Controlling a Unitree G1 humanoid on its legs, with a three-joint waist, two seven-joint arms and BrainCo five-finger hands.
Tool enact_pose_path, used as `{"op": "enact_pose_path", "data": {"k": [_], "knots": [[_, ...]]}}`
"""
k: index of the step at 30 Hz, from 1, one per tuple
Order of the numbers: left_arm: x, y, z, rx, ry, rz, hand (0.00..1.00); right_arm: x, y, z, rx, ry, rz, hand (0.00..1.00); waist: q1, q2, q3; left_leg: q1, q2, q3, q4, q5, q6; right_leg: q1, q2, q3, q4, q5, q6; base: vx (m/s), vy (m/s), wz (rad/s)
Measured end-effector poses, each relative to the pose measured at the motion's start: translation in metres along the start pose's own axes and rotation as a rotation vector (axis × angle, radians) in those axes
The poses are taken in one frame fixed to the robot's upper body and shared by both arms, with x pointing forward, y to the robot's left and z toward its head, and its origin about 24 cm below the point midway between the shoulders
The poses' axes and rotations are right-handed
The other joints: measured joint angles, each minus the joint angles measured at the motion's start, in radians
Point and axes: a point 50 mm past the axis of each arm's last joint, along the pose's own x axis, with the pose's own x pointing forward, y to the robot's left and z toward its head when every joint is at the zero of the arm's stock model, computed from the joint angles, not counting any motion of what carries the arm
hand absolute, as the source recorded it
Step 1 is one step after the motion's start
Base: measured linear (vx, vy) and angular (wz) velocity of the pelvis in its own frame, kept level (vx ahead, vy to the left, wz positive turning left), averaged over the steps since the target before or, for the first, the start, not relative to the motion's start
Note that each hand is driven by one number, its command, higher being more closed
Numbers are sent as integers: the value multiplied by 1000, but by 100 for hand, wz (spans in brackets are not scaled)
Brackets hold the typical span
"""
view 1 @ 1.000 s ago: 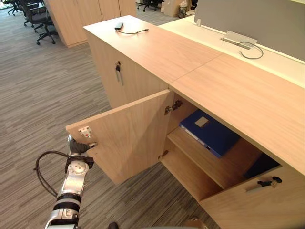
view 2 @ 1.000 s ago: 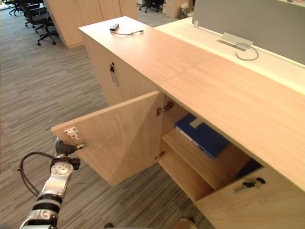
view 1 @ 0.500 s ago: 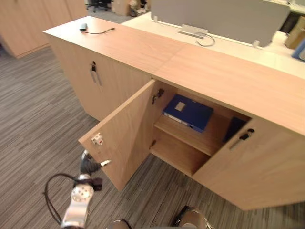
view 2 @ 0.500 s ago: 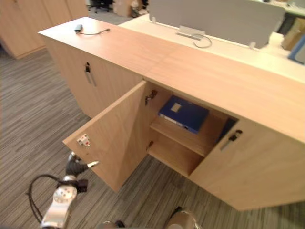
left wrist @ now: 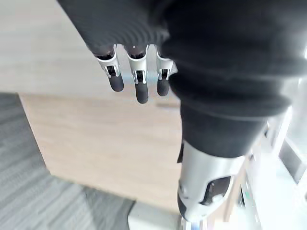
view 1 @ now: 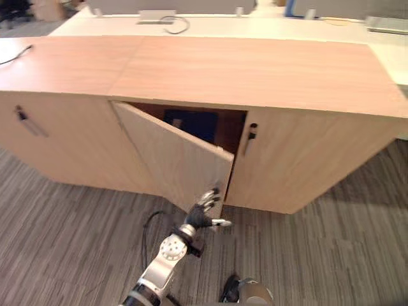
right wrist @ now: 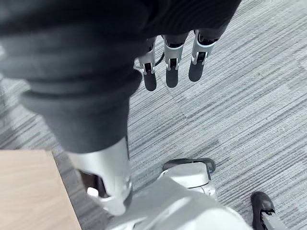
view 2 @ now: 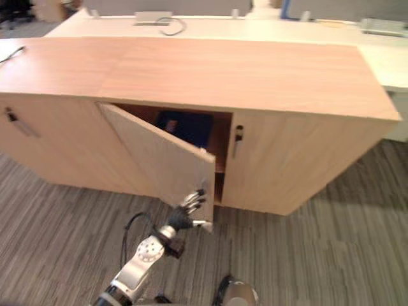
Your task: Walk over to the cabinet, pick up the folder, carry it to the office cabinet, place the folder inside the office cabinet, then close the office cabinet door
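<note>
The blue folder [view 1: 191, 123] lies on a shelf inside the light wood office cabinet [view 1: 255, 70], partly hidden behind the left door [view 1: 172, 159]. That door stands ajar at a narrow angle. My left hand [view 1: 203, 213] is at the lower corner of the door's free edge, open, with straight fingers [left wrist: 139, 86] against the door's outer face [left wrist: 105, 143]. My right hand [right wrist: 170, 72] hangs open over the grey carpet and holds nothing.
The cabinet's right door [view 1: 306, 159] is shut, with a dark handle [view 1: 250, 136]. A matching cabinet [view 1: 51, 146] joins it on the left. Behind runs a white desk [view 1: 210, 25] with a cable. Striped carpet [view 1: 331, 255] lies in front.
The camera has swung round to face the cabinet front. The left door has swung from wide open to nearly shut, with my left hand following its free edge.
</note>
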Motion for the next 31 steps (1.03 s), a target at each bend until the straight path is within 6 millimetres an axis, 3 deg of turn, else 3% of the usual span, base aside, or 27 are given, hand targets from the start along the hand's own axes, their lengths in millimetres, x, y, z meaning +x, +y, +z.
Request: {"op": "enact_pose_path", "data": {"k": [3,4,5,6,7,8,9,10,13,16,19,23,26,31], "knots": [[3,-23,0,-33,-1,-107,0,0,1,0,-25,-2,7,0,-23,1,-3,-1,20,-115,122,6,26,28,23,76,-12,19,-30,197,49,-84],[4,-27,1,-32,-5,-131,0,0,3,-1,-38,-1,13,0,-21,-14,5,-25,8,-189,180,-32,30,47,24,113,-24,24,-32,154,83,-67],[5,-29,3,-35,-13,-141,0,0,3,0,-41,-5,14,0,-20,-14,5,-32,-17,-231,176,-69,17,53,23,133,-30,25,-29,109,135,-78],[8,-31,8,-31,-31,-154,0,0,5,4,-66,-22,21,0,-13,-15,5,-52,-76,-321,154,-123,19,65,22,172,-43,30,-22,88,202,-83],[10,-30,12,-22,-49,-156,0,-1,8,6,-96,-38,34,0,-5,-17,6,-75,-139,-408,118,-147,17,78,21,209,-56,33,-17,80,227,-88],[10,-29,14,-20,-60,-153,0,-1,10,7,-114,-43,42,0,1,-18,6,-85,-170,-452,88,-148,13,83,20,226,-59,37,-11,78,258,-88],[10,-28,17,-24,-78,-147,0,-1,12,8,-136,-49,49,0,8,-15,7,-84,-208,-511,3,-134,4,89,22,252,-61,44,3,81,269,-107],[8,-23,17,-30,-85,-122,0,-1,14,7,-159,-50,56,0,18,-12,2,-43,-237,-546,-104,-13,-6,94,39,305,-66,56,41,122,298,-93],[3,-9,13,-48,-81,-39,0,-2,10,-5,-176,-22,52,0,10,-40,-16,24,-289,-494,-220,17,13,145,14,331,-196,117,76,139,223,-39],[-3,15,1,-64,-35,76,0,-3,10,-12,-152,-3,45,0,6,-42,-24,59,-326,-479,-307,51,25,173,1,334,-278,165,84,127,140,-10],[-18,51,-33,-74,110,278,0,-4,7,-16,-113,10,31,0,5,-43,-28,92,-338,-478,-356,65,25,215,5,330,-336,184,96,105,32,0],[-63,86,-81,0,351,446,0,-4,7,-16,-112,11,28,0,8,-44,-30,110,-327,-484,-394,78,8,230,25,324,-365,187,94,81,-59,-1],[-116,110,-121,-103,559,651,0,-3,9,-13,-109,9,33,0,12,-51,-31,144,-317,-484,-422,85,-2,263,44,322,-391,191,90,29,-66,-5],[-194,117,-159,-359,749,967,0,-2,17,-2,-97,-15,63,0,34,-60,-45,153,-319,-494,-439,95,-1,280,46,304,-423,207,86,-25,-29,6]]}}
